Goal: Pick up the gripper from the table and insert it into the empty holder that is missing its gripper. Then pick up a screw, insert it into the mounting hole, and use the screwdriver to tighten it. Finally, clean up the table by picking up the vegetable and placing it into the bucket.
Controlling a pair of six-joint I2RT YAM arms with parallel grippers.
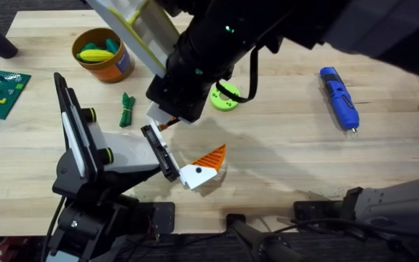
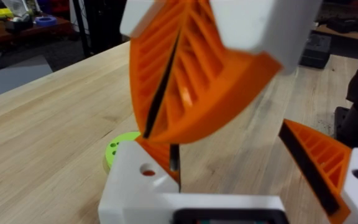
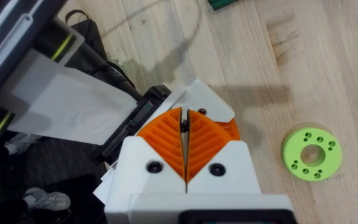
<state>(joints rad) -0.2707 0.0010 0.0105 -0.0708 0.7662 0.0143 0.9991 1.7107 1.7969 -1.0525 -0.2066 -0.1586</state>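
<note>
1. Bucket [image 1: 112, 71], far left: it has yellow and light green toy pieces inside. The dark green vegetable [image 1: 126, 109] lies on the table [image 1: 282, 160] just near-right of it, so cleanup is not done.
2. Holder [image 1: 160, 154], near left: the finger with the black dot [image 1: 202, 169] sits at the near end of the rail.
3. Right gripper [image 3: 184, 134] reaches across to the far end of the rail. Its pads are clamped together on a small dark screw above the finger piece [image 2: 132, 180]. The white base is at the rail. Insertion looks done.
4. Green ring dish [image 1: 225, 96], just right of that: I can't make out any screw in it. The screw step is under way.
5. Screwdriver [image 1: 339, 98], far right: it lies flat on the table, well apart from everything else and untouched.
</note>
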